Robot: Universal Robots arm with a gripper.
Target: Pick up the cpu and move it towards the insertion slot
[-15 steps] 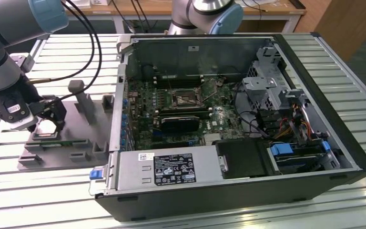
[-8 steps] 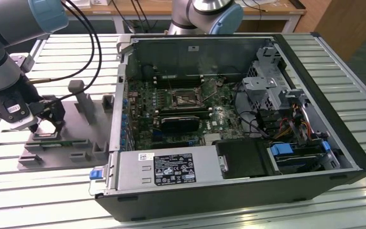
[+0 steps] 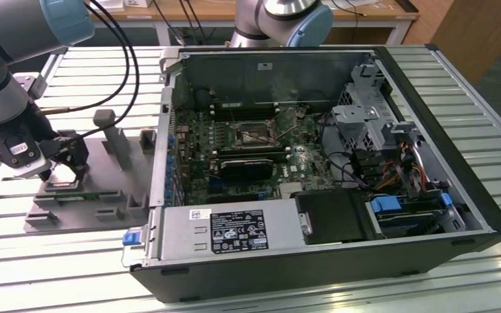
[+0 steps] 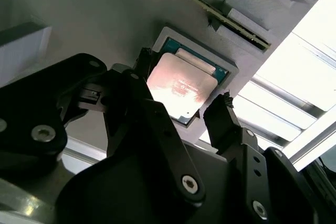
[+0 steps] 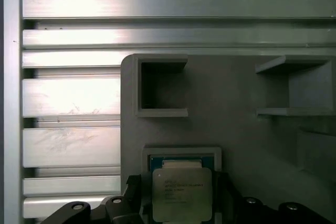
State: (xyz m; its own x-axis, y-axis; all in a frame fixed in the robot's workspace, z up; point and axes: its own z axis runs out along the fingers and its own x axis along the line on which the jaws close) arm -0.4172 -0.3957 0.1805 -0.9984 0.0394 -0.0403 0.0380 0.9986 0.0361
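Note:
The cpu [image 4: 181,85], a flat square chip with a silvery top, lies in a shallow grey holder; the first wrist view shows the cpu [image 5: 181,195] seated there too. My gripper [image 4: 184,82] is lowered over it, open. One black fingertip [image 4: 220,109] stands at each side, a little apart from the chip's edges. In the exterior view my gripper [image 3: 63,171] hangs over the grey fixture plate [image 3: 102,169] at the exterior view's left. The insertion slot [image 3: 252,134], a square socket with a metal frame, sits on the motherboard inside the open computer case.
The computer case [image 3: 320,248] lies open on a slatted aluminium table [image 3: 24,261]. On the fixture plate stand grey blocks [image 3: 111,134] and a green memory stick [image 3: 81,195]. Black cables [image 3: 124,65] hang from my arm. A second arm's base [image 3: 281,19] stands behind the case.

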